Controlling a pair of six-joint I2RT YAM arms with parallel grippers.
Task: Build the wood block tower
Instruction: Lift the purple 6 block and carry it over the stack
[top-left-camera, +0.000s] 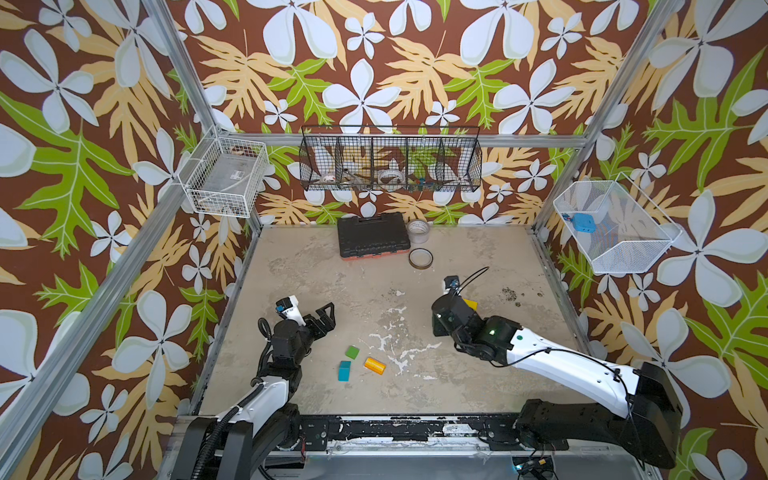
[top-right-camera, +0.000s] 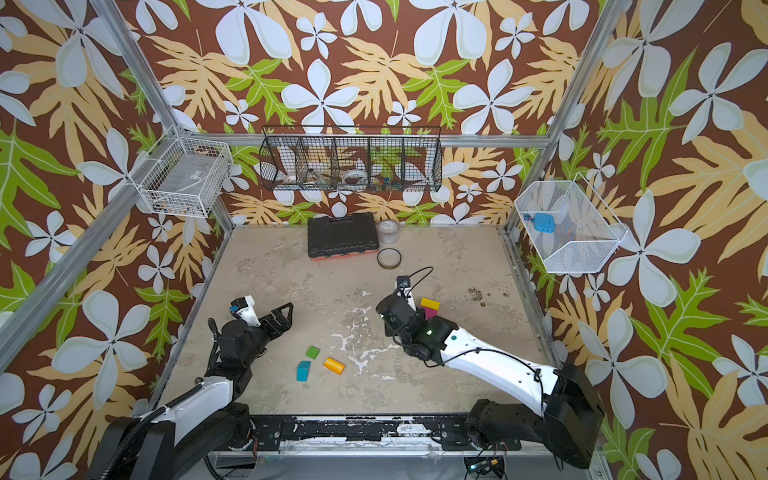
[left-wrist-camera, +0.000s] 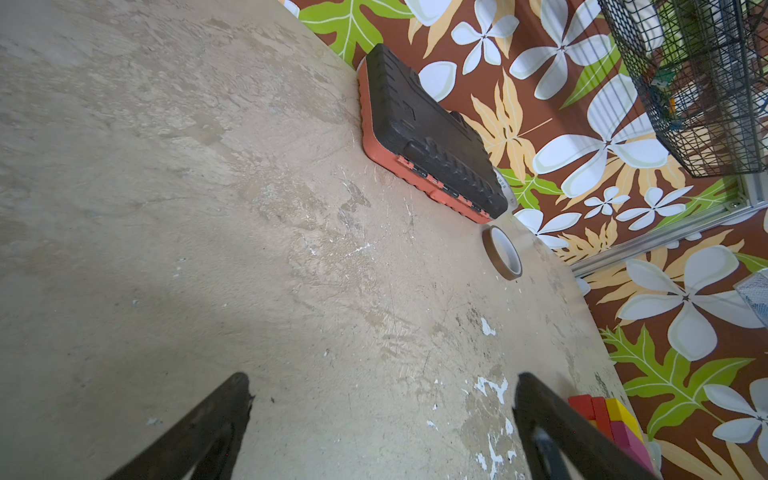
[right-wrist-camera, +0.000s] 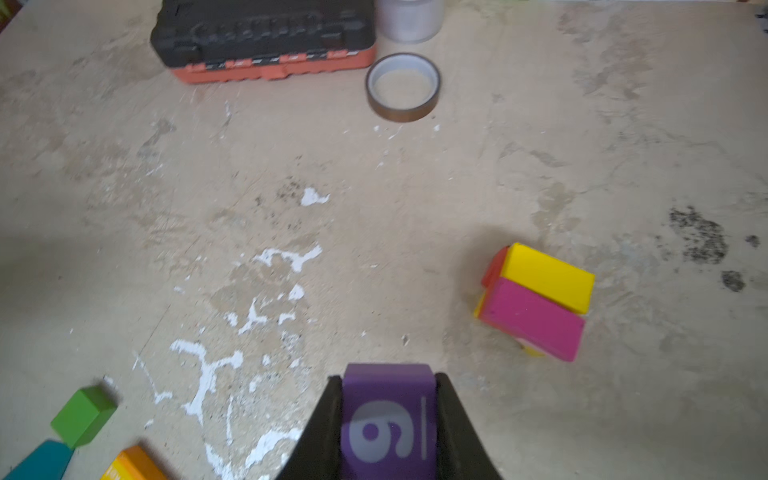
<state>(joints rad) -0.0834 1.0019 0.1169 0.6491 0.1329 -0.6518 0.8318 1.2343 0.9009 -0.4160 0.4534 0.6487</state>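
Right wrist view: right hand (right-wrist-camera: 388, 379) snug around purple cube (right-wrist-camera: 388, 430)

Left arm (top-left-camera: 270, 390): reached in from the near left edge, elbow bent, wrist turned toward the middle.
Left end effector (left-wrist-camera: 382, 378): jaws stood wide apart, nothing between them.
Right arm (top-left-camera: 561, 361): stretched from the near right corner toward the middle, wrist pitched downward.
Right end effector (right-wrist-camera: 388, 378): jaws clamped a purple cube (right-wrist-camera: 388, 419), one finger on each side.
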